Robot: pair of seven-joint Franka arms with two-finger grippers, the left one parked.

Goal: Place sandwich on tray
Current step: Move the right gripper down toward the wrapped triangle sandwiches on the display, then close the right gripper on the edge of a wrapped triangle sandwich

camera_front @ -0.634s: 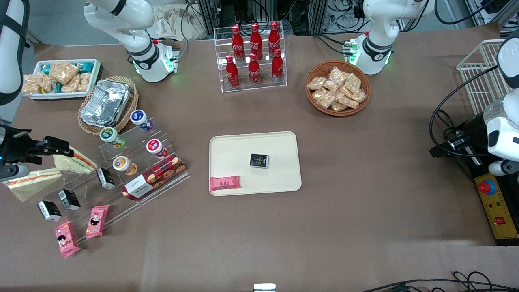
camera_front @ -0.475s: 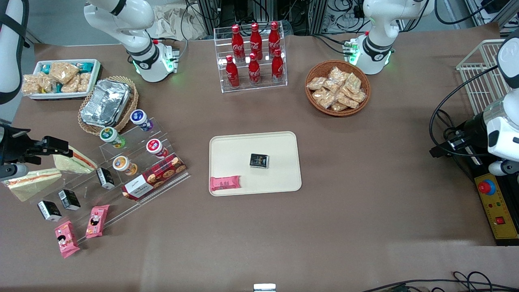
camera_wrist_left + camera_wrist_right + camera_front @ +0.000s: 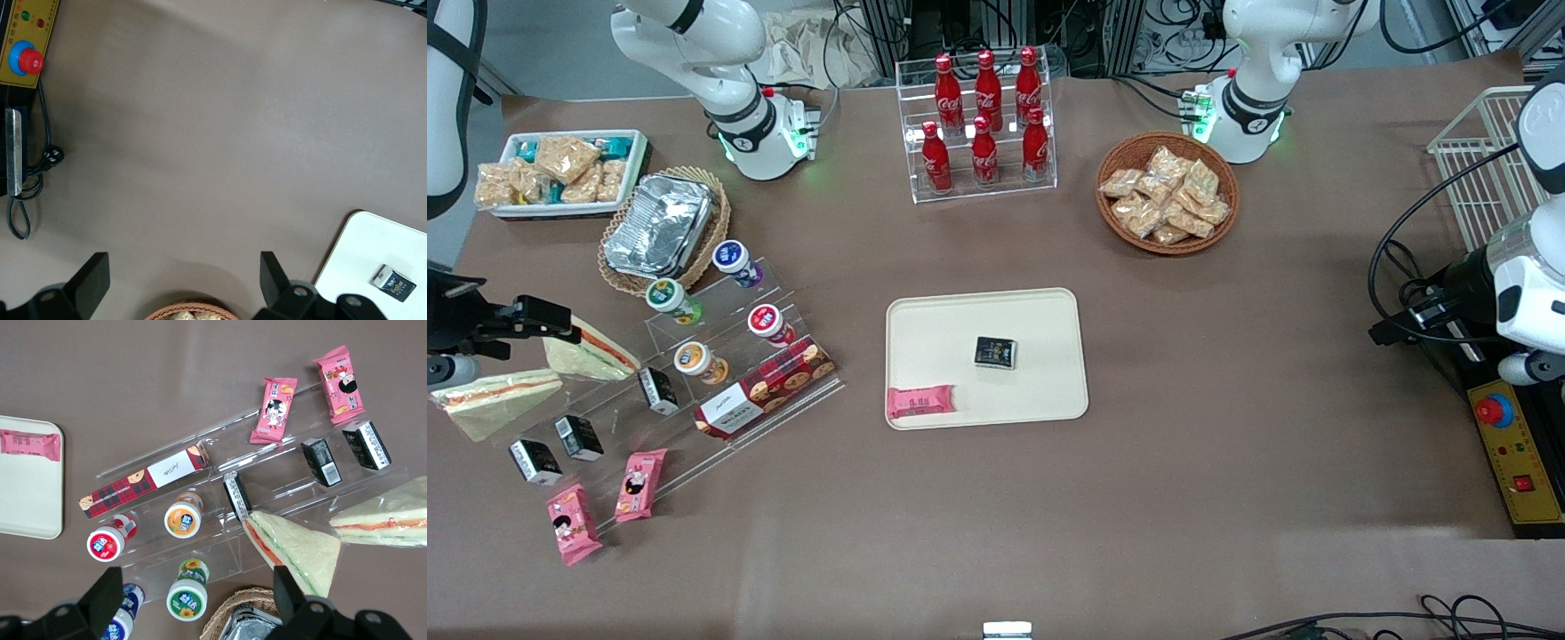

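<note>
Plainly, my gripper [image 3: 535, 317] hung above the counter [image 3: 1227, 444] at the working arm's end, its two fingers [image 3: 107, 587] spread wide with nothing between them. In the wrist view those fingers framed the lidded cups on the clear acrylic rack [image 3: 720, 373], among them a green-lidded cup [image 3: 187, 599] and an orange-lidded cup [image 3: 183, 520].

The sandwich [image 3: 494, 400], the wedge with the orange-red stripe along its edge, lay on the rack's back step, nearer to the front camera than my gripper and apart from it. From my wrist it showed as a pale triangle in clear wrap [image 3: 383, 520], just beside two small black boxes [image 3: 320, 461] on the rack's middle step. The second wedge [image 3: 591, 348], striped red and green, leaned at the rack's edge just beside my gripper and farther from the front camera than the sandwich; the two wedges were near each other but I could not tell whether they touched.

The tray [image 3: 934, 338] sat in the middle of the counter, well apart from the sandwich, with the rack's lower steps between them. A pink bar [image 3: 920, 401] lay on the tray's near rim, and a small black packet [image 3: 995, 352] lay close to its centre. A red plaid cookie box [image 3: 765, 387] lay on the rack's low step, toward the tray.
</note>
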